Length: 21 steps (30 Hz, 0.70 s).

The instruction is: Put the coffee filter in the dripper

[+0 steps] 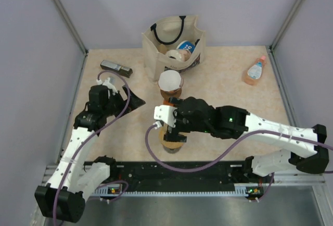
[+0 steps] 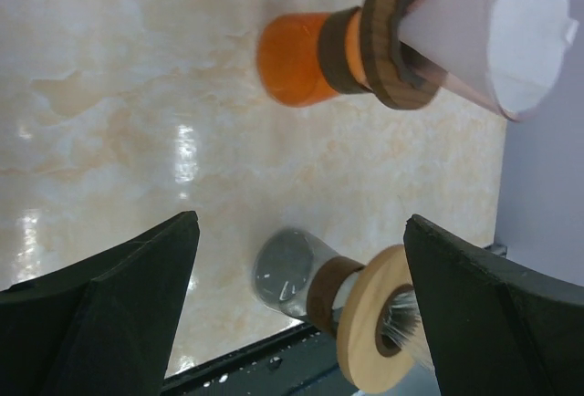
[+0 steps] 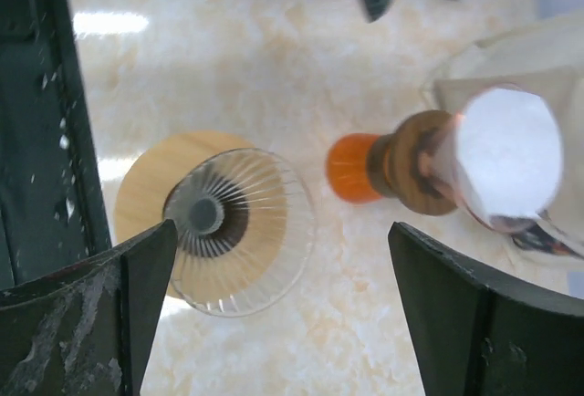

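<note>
The white coffee filter point(image 1: 170, 80) sits spread as a cone inside the pinkish translucent dripper point(image 1: 180, 85), which stands on a dark ring over an orange beaker point(image 1: 168, 97). The left wrist view shows the dripper point(image 2: 447, 45) with the filter point(image 2: 534, 40) inside it. The right wrist view shows the filter point(image 3: 506, 154) in the dripper point(image 3: 445, 163). My left gripper point(image 1: 136, 101) is open and empty, left of the orange beaker, jaws wide in its wrist view point(image 2: 301, 223). My right gripper point(image 1: 173, 132) is open and empty above a clear ribbed funnel point(image 3: 242, 232), jaws wide point(image 3: 281, 227).
The clear funnel rests on a tan wooden ring point(image 2: 370, 323) over a glass beaker point(image 2: 287, 273) near the front rail point(image 1: 171, 171). A cloth tote bag point(image 1: 174, 46) stands at the back, a black flat device point(image 1: 116, 68) back left, an orange bottle point(image 1: 255, 71) back right.
</note>
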{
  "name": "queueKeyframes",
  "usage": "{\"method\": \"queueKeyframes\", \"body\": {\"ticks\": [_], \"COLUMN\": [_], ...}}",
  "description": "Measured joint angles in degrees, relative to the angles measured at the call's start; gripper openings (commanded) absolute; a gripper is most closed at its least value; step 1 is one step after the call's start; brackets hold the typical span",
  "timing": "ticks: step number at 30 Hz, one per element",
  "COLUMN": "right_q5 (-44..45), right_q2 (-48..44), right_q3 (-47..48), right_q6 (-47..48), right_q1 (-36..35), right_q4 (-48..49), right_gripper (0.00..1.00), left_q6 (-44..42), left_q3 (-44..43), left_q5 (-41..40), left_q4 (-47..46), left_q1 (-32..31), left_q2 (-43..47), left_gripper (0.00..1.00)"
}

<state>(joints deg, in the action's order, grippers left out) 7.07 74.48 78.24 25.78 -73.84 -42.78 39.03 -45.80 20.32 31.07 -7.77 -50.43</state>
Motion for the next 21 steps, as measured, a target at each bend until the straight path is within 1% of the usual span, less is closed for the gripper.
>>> {"method": "queueKeyframes", "body": {"ticks": [2, 4, 6, 9, 11, 16, 21], "right_q5": [4.44, 7.08, 6.69, 2.78, 0.55, -8.90, -18.10], "right_q2": [-3.13, -5.99, -8.63, -10.91, -11.19, -8.57, -2.84], "right_q3": [-1.33, -2.56, -3.34, -4.48, -5.49, -7.76, -10.73], "right_q6": [-4.24, -9.92, -18.01, -29.99, -35.71, -44.76, -49.46], "right_q1": [0.17, 1.64, 6.14, 17.66, 22.47, 25.33, 28.70], "right_q4": [3.91, 6.45, 7.89, 8.68, 8.46, 6.47, 5.79], "right_gripper": [0.99, 0.99, 0.98, 0.95, 0.92, 0.75, 0.63], "left_q6": [-0.02, -0.15, -0.37, -0.81, -0.98, -1.44, -1.40], "left_q3": [-1.38, -3.41, -5.73, -8.37, -9.64, -12.31, -13.49], "left_q5": [-0.11, -0.68, -0.83, -0.83, -0.90, -1.16, -0.79], "left_q4": [0.28, 0.48, 0.63, 0.96, 2.12, 5.62, 8.52], "left_q1": [-2.89, -6.60, -10.29, -13.81, -15.63, -20.68, -24.46], "left_q2": [-0.07, -0.50, -1.73, -3.96, -5.40, -9.14, -11.80], "left_gripper": [0.99, 0.99, 0.97, 0.93, 0.89, 0.81, 0.71]}}
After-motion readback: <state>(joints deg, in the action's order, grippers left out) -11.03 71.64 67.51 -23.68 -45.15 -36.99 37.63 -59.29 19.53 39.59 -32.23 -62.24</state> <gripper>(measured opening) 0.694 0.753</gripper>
